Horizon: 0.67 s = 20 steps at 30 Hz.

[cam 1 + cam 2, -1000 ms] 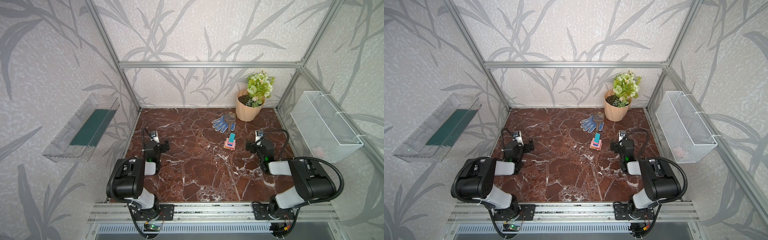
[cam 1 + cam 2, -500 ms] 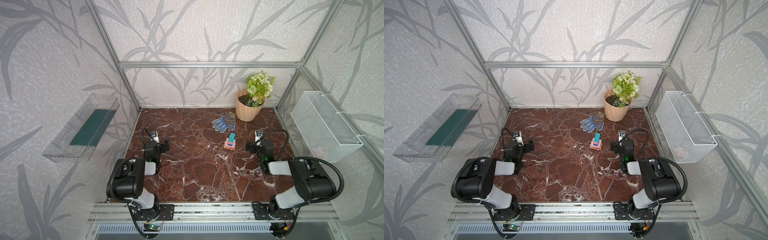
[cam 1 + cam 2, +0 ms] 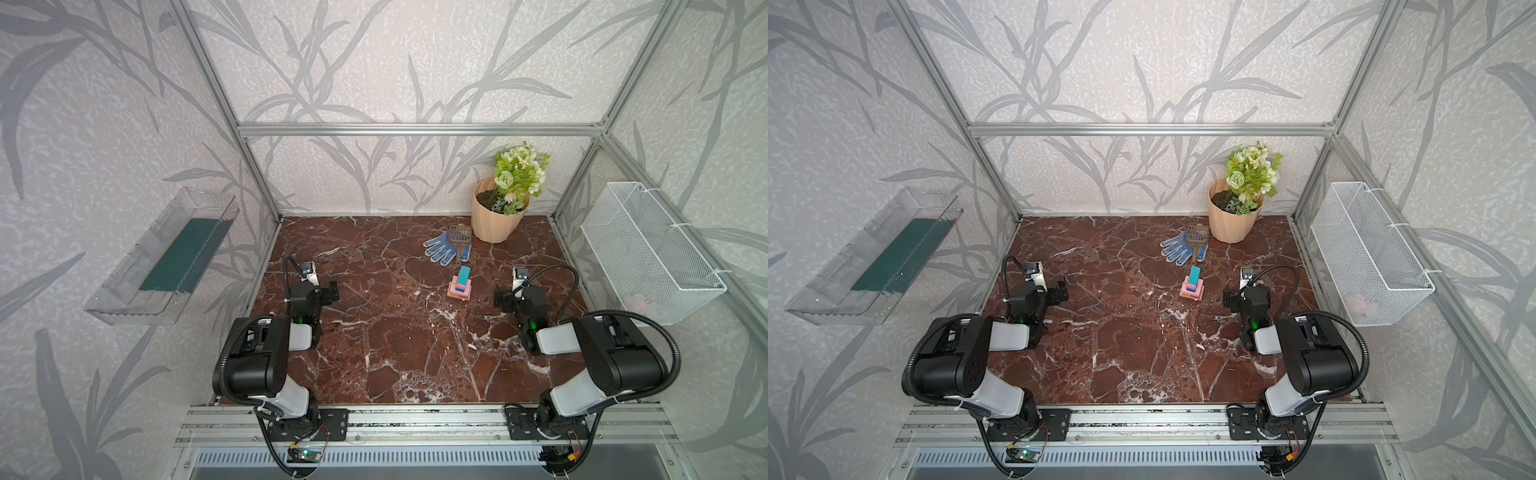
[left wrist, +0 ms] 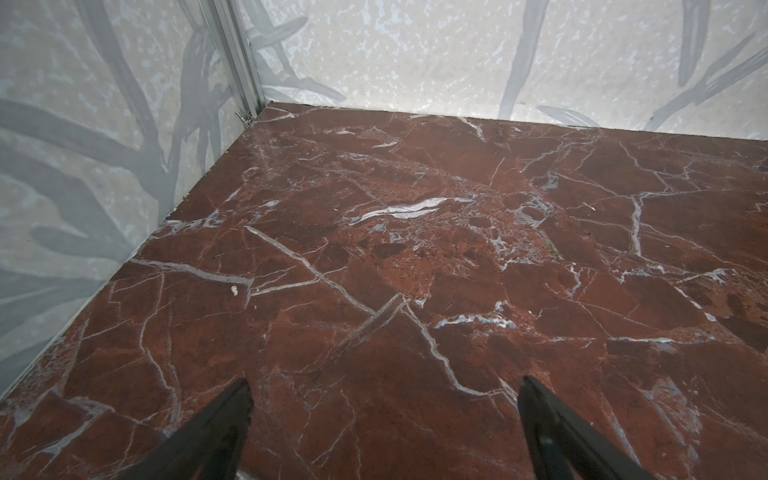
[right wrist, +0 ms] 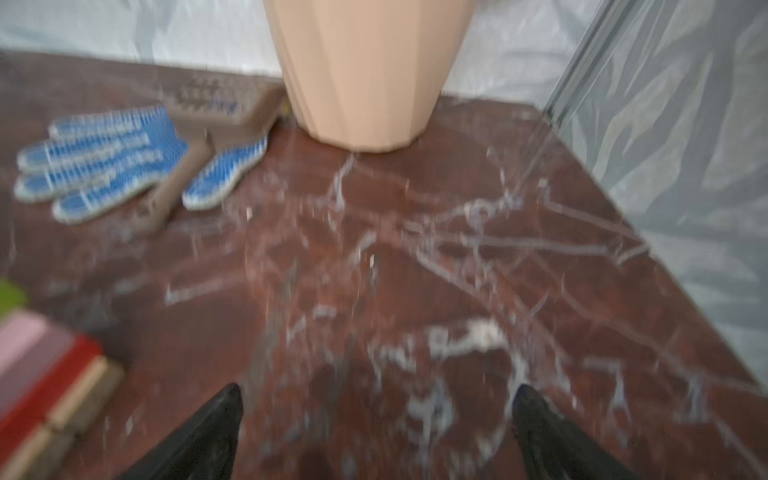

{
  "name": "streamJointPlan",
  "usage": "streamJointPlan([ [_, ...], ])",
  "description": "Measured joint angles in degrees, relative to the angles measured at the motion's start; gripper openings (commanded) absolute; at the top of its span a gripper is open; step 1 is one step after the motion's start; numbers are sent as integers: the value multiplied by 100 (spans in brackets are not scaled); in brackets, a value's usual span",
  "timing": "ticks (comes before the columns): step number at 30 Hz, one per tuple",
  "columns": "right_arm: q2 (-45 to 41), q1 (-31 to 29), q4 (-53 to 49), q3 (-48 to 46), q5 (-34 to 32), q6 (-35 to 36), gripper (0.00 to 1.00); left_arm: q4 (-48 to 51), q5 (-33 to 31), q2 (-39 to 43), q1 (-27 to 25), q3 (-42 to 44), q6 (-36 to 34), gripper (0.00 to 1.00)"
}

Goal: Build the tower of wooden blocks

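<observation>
Teal-topped tower [image 3: 460,284] stands near the right hand [image 5: 378,390] (spread wide, empty), not touching.

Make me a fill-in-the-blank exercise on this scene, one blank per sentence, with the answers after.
1. The topmost block of the tower is coloured ____.
2. A brown scoop lies across the blue dotted ____.
3. The left end effector and the right end effector both stand ____, holding nothing.
4. The flowers stand in a beige ____.

Missing words: teal; glove; open; pot.
</observation>
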<state>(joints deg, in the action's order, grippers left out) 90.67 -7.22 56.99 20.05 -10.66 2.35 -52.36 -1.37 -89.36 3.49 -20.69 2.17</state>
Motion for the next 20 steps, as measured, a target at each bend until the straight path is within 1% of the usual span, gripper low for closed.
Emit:
streamJointPlan([
  [1,-20,-42,17,85,-20,20,99,-2,0,0,0,-2,0,99],
  [3,-120,-85,-295,234,-7,50,99,-2,0,0,0,-2,0,99],
  [7,-74,-72,-249,181,20,72,99,-2,0,0,0,-2,0,99],
  [11,-96,-66,-595,186,22,72,99,-2,0,0,2,-2,0,99],
  [14,-96,-55,-614,186,24,70,99,-2,0,0,2,-2,0,99],
  [20,-101,48,-752,199,216,57,99,-2,0,0,2,-2,0,99],
])
